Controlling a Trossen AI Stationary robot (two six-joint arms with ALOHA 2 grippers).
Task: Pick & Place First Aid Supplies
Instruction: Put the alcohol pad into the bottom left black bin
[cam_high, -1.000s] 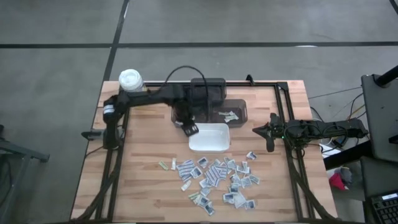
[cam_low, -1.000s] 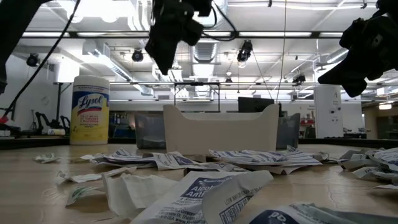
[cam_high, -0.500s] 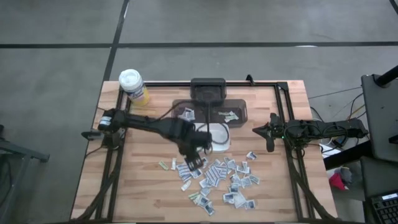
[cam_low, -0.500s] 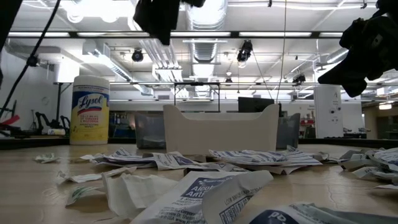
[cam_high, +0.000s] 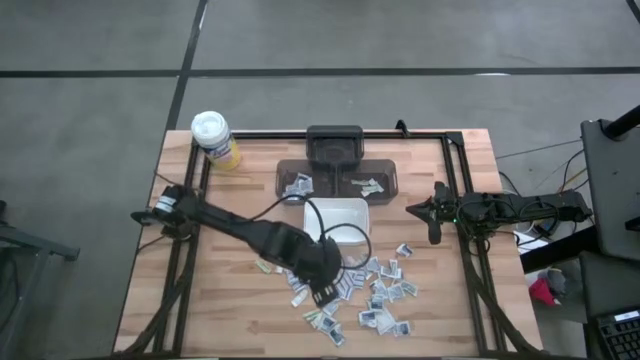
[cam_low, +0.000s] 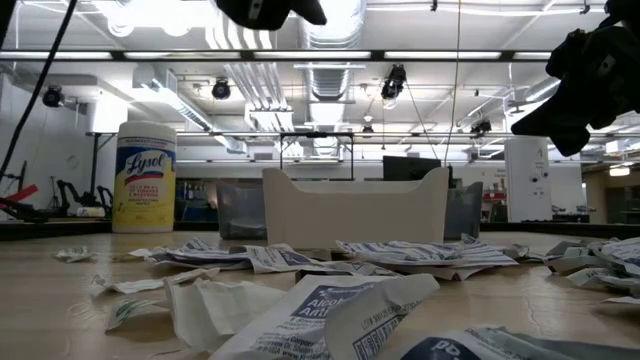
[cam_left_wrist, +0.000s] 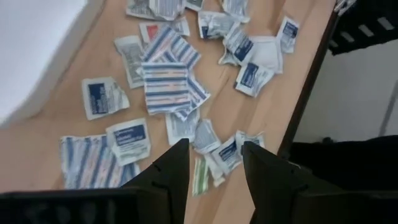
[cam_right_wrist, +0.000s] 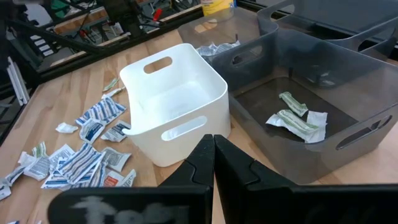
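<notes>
Packets (cam_high: 350, 285) lying directly beneath left claw (cam_high: 322, 291), fingers standing apart, empty | right claw (cam_high: 437, 215) pressed together, waiting farther off.

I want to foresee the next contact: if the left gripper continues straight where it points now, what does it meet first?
Probably the scattered first aid packets on the table. The left gripper, jaws open and empty, points down over that pile; exact depth is unclear.

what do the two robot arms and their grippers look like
Both arms are dark, jointed links. The left arm trails a black cable looping beside it, and its left gripper has two dark, flat-sided fingers. The right arm shows a small green light; the right gripper has tapered dark fingers.
</notes>
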